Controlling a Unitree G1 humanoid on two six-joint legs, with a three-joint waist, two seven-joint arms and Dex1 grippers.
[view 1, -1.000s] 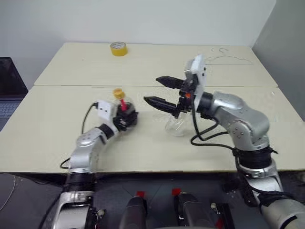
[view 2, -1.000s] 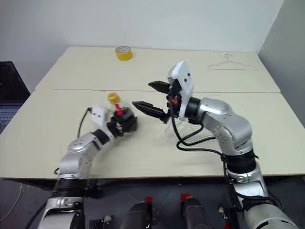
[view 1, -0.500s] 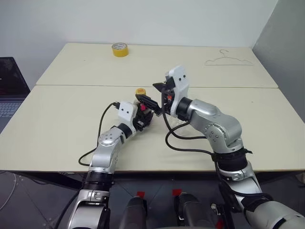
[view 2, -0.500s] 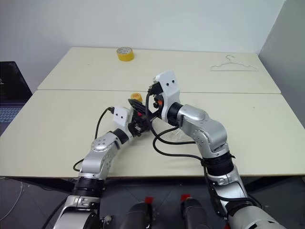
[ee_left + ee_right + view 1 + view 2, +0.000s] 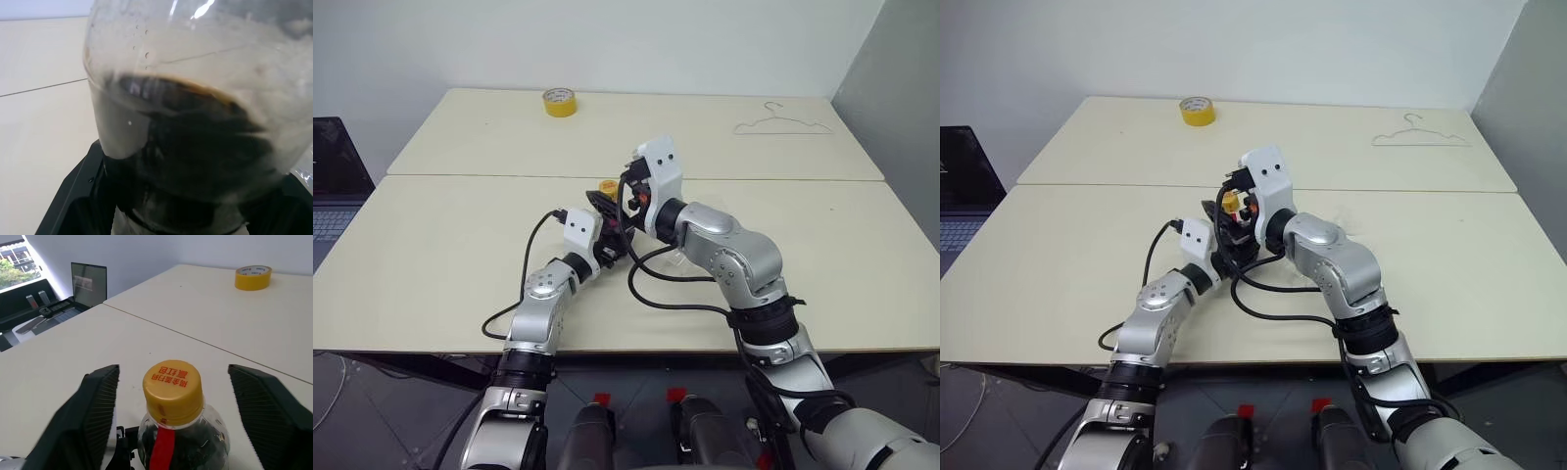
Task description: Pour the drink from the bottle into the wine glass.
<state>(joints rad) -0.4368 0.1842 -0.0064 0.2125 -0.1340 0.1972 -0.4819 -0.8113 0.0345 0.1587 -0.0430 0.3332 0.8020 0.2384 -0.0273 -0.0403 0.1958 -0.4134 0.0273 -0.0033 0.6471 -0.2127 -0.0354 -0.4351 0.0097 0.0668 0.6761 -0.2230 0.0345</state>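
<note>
Small squat clear bottle (image 5: 181, 431) with yellow screw cap (image 5: 172, 383) and red label strip, dark brown drink (image 5: 195, 142) inside, upright over the pale worktop (image 5: 431, 255), clenched in the left gripper (image 5: 607, 247), right gripper (image 5: 178, 396) spread wide around the cap, not touching it
</note>
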